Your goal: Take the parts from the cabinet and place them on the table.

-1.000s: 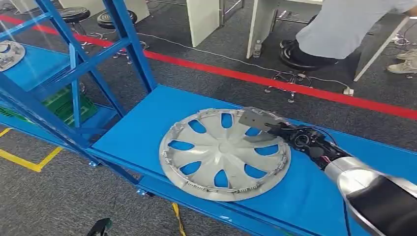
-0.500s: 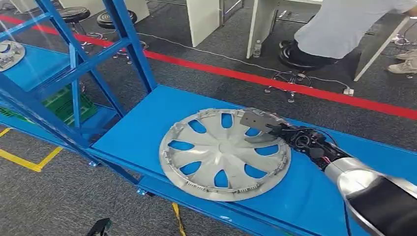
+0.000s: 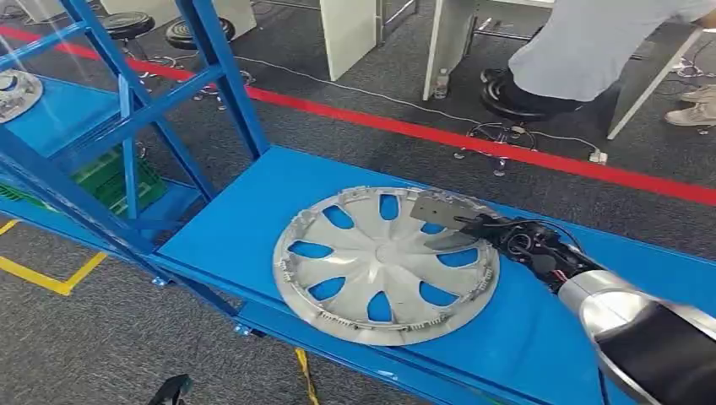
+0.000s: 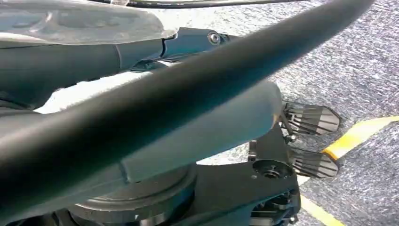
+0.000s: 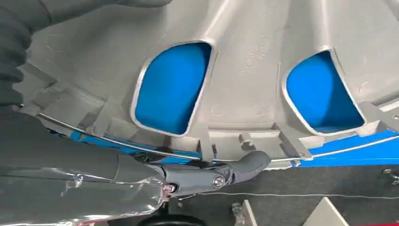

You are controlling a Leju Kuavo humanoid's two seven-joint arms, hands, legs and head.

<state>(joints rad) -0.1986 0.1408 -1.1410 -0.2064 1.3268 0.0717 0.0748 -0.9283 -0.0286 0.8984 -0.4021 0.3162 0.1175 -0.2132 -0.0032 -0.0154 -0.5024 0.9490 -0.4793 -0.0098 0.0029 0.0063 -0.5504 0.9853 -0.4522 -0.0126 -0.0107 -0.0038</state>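
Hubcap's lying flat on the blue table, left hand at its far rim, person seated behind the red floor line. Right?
Not quite: it is the right hand at the far rim of the hubcap, not the left. The head view shows its arm coming in from the right. The rest holds: the hubcap lies flat on the blue table, and a person sits beyond the red floor line.

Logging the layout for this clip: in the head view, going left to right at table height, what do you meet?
Blue cabinet frame → silver wheel cover lying flat on the blue table → right hand on the cover's far-right rim.
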